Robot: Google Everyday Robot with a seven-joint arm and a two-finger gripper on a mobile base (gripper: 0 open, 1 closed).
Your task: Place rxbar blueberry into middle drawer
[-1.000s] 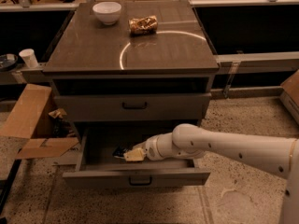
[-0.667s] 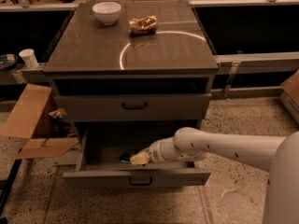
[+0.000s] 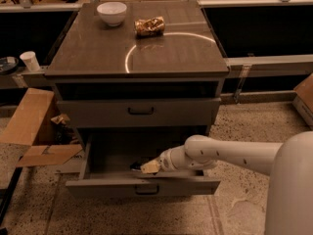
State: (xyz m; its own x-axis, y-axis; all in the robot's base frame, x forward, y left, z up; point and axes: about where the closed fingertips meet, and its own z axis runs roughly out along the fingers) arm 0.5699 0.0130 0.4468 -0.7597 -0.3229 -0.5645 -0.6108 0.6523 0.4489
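The middle drawer (image 3: 142, 186) is pulled open below the closed drawer with the taller front (image 3: 139, 111). My arm reaches in from the right, and my gripper (image 3: 148, 167) is low inside the tray, just behind the front panel. A dark flat end of the rxbar blueberry (image 3: 135, 165) sticks out to the left of the gripper tip. The gripper is shut on it and holds it close to the drawer floor. Most of the bar is hidden by the gripper.
On the cabinet top (image 3: 98, 53) stand a white bowl (image 3: 111, 12) and a tan-brown shiny snack packet (image 3: 149, 26). Cardboard pieces (image 3: 34, 131) lie on the floor at the left. A white cup (image 3: 30, 60) stands on the left ledge.
My gripper has moved slightly down and toward the drawer's front with the bar in it.
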